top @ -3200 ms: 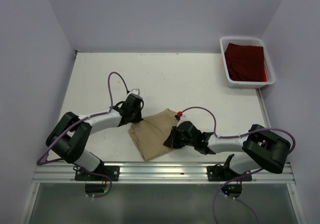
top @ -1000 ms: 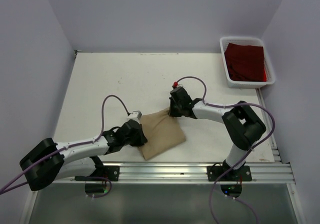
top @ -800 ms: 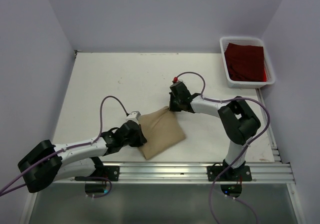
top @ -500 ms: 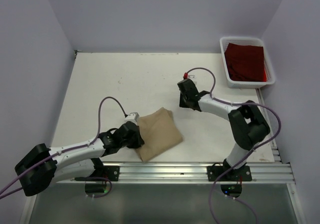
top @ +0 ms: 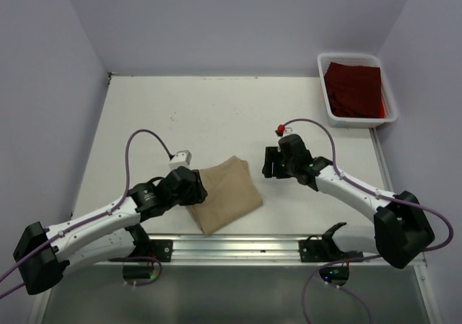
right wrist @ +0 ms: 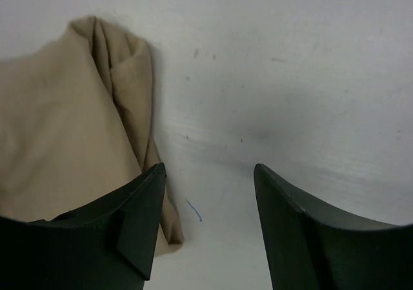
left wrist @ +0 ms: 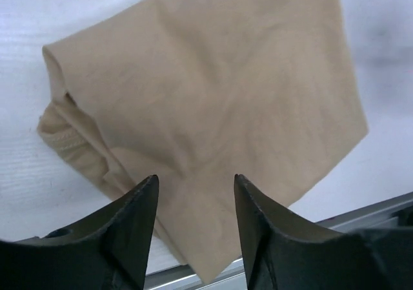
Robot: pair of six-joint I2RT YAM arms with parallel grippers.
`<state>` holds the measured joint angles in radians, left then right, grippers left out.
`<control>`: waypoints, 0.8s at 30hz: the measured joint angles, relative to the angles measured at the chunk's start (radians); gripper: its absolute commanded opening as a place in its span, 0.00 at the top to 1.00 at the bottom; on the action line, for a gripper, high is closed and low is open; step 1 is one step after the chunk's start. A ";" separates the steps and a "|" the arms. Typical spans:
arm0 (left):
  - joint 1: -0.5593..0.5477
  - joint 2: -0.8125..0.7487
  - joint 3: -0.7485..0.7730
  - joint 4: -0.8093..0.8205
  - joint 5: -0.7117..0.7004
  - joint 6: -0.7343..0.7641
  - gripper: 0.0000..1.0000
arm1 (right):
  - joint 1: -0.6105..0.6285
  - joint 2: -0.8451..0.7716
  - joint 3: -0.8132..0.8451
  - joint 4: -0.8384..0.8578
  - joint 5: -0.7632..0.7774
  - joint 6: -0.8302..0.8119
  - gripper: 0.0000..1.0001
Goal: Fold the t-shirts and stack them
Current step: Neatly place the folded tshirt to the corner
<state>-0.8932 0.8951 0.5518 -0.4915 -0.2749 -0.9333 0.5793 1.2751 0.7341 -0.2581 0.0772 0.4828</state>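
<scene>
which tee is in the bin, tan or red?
The dark red cloth t-shirt: it lies folded inside the white plastic bin at the table's far right corner. The tan cloth t-shirt lies folded on the white table, near the front edge.

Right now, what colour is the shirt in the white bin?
The shirt is dark red; top view shows it best.

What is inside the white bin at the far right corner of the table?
A dark red t-shirt lies folded inside the white bin and covers nearly all of its floor. Whether anything lies under the shirt cannot be seen.
</scene>
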 measured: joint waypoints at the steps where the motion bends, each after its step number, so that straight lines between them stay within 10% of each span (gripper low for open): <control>1: 0.000 0.008 -0.011 -0.015 0.001 -0.017 0.44 | 0.003 -0.011 -0.033 -0.005 -0.023 0.002 0.37; 20: 0.000 -0.149 -0.266 0.012 0.076 -0.212 0.36 | 0.004 -0.031 -0.168 0.097 -0.235 0.042 0.41; 24: 0.000 -0.023 -0.249 0.138 0.103 -0.210 0.50 | 0.004 -0.031 -0.168 0.105 -0.239 0.047 0.45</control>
<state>-0.8932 0.8722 0.3027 -0.3534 -0.1719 -1.1435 0.5835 1.2438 0.5659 -0.1532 -0.1616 0.5297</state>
